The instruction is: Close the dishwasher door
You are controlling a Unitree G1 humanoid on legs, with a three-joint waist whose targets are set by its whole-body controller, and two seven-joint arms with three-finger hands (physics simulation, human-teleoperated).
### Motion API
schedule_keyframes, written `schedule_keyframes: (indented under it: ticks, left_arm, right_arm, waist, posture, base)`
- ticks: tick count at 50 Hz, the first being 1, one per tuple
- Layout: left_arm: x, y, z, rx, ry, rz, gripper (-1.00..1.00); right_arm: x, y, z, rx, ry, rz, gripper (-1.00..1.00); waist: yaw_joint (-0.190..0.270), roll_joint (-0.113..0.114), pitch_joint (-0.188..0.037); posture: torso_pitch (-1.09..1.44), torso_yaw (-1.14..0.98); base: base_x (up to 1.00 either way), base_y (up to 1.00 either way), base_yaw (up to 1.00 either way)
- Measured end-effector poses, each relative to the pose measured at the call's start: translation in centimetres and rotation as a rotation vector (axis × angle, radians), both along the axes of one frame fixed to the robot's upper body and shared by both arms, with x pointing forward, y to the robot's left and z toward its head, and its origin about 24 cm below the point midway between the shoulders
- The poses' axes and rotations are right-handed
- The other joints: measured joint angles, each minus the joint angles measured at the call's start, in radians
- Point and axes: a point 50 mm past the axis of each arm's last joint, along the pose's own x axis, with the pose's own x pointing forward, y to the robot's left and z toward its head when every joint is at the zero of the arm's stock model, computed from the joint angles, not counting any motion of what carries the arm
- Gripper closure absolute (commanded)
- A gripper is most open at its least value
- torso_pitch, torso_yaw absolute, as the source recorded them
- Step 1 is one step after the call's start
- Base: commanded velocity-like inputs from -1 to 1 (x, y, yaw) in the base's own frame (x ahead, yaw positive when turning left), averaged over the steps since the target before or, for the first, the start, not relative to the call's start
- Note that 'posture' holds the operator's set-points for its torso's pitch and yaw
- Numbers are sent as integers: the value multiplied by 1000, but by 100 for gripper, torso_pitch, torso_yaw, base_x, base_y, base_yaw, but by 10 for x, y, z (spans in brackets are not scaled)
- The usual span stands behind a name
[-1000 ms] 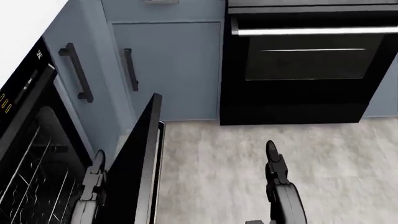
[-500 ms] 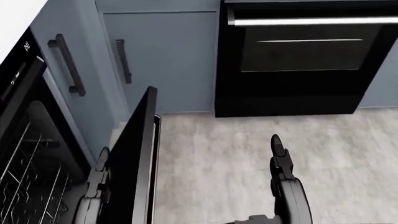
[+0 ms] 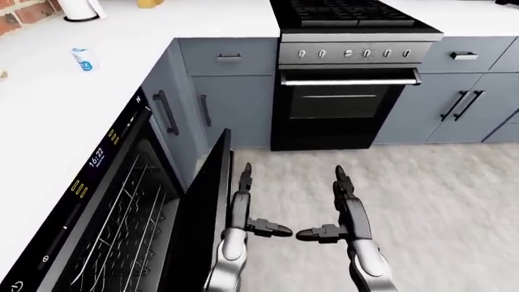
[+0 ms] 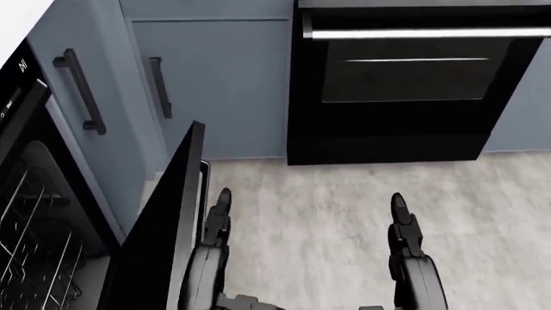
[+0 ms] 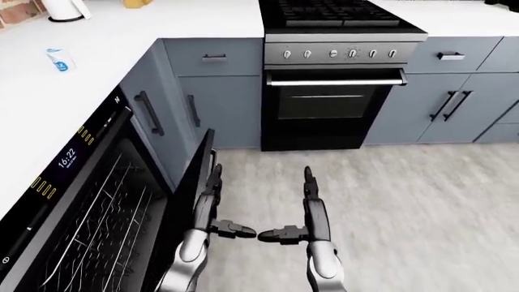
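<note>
Both splayed hands, left hand [image 3: 243, 207] and right hand [image 3: 345, 210], are to the right of the ajar dishwasher door [image 3: 202, 225]; wire racks [image 3: 121, 237] inside.

The dishwasher [image 3: 97, 237] runs off the left-eye view's bottom and left edges, its lower racks [image 3: 121, 243] cut from sight. The open door [image 4: 159, 239] is seen at a slant in the head view, showing its inner face. Both forearms leave the bottom edge in every view. A small white-and-blue item [image 3: 82, 59] on the counter [image 3: 48, 109] is too small to identify. The clock display [image 3: 95, 157] is barely legible.
</note>
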Motion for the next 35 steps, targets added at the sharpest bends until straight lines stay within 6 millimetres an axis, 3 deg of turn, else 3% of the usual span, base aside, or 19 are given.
schedule_keyframes:
  ticks: [12,23,35]
  left_arm:
    - [0,-12,-45,42,115,-3,-100]
    - [-8,-18,-61,35,168,-9,-100]
    - [-59,-29,-92,48,259,-107,-100]
  right_arm:
    - [-6,-7,5,4,-7,-16,-100]
    - [-8,-9,6,2,-8,-22,-100]
    - [-10,-8,5,6,-8,-19,-100]
  waist:
    - [2,-10,-1]
    - [-1,-10,-11]
    - [-6,-10,-12]
  posture:
    - [0,0]
    - [0,0]
    - [0,0]
  base:
    - [0,0,0]
    - [0,0,0]
    - [0,0,0]
